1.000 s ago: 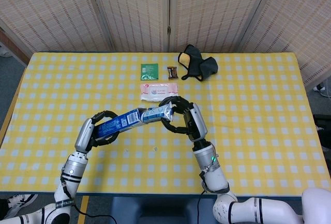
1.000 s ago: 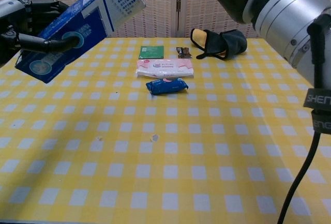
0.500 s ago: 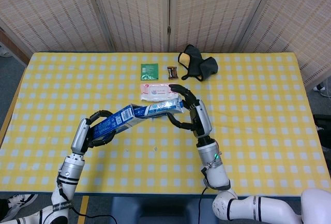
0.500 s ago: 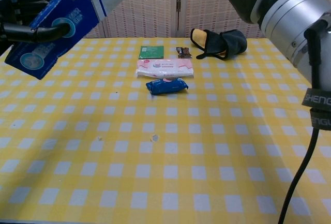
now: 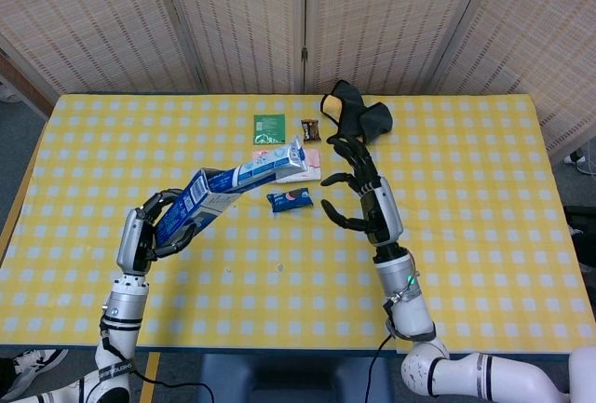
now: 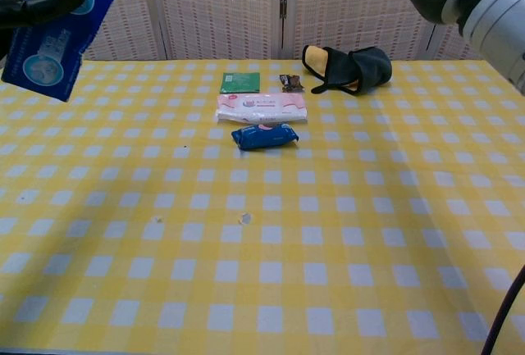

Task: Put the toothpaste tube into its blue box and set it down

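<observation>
Above the checked table, the left hand grips the blue box tilted up near the left edge, the right hand spread wide and holding nothing near the centre.

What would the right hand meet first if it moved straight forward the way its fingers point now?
Probably the black cloth. The right hand, open, points up the table toward it, though it seems raised, so it might pass above.

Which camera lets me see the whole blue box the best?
The head view: it shows the blue box end to end, tilted up, held by the left robot hand. The chest view catches only its lower end at the top left corner.
</observation>
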